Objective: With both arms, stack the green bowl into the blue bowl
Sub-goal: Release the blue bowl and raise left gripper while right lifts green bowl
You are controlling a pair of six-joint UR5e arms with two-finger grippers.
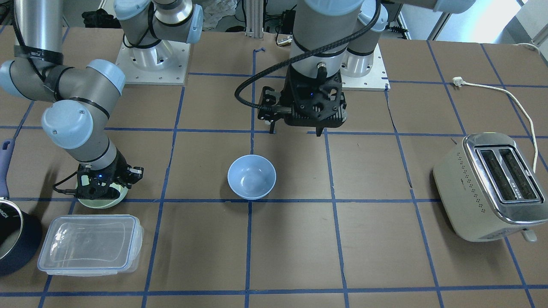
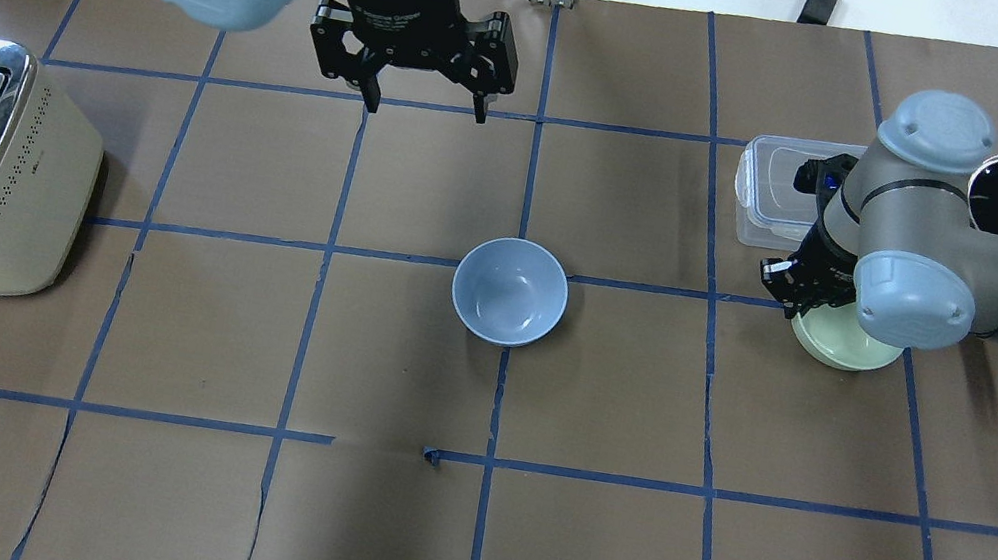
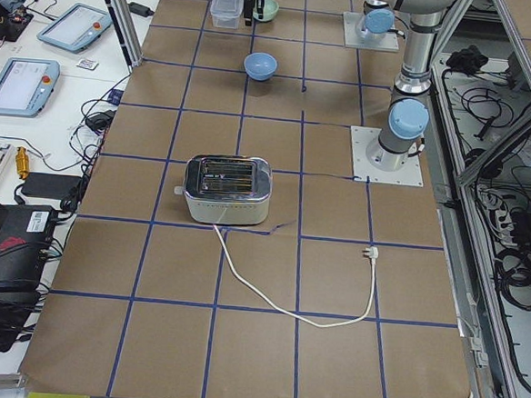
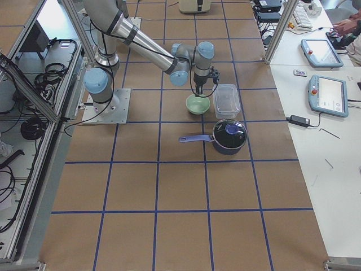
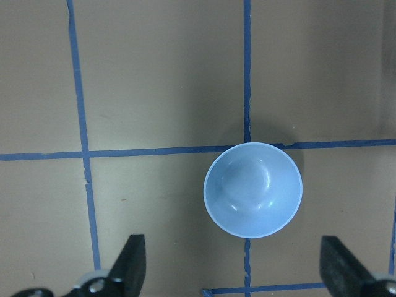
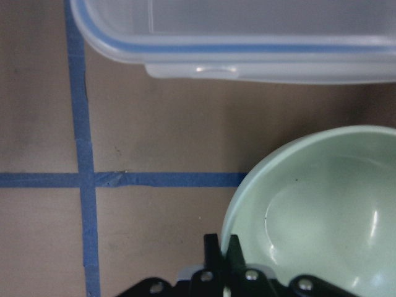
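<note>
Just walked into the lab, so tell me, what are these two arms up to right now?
The right gripper is pinching the rim of the green bowl, which sits beside a clear container. The left gripper hangs open and empty, away from the blue bowl, which stands empty and untouched. Nothing is stacked yet.

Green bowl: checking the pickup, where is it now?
Overhead view: the green bowl sits on the right side, the right gripper on its rim, beside the clear container and well right of the blue bowl.
</note>
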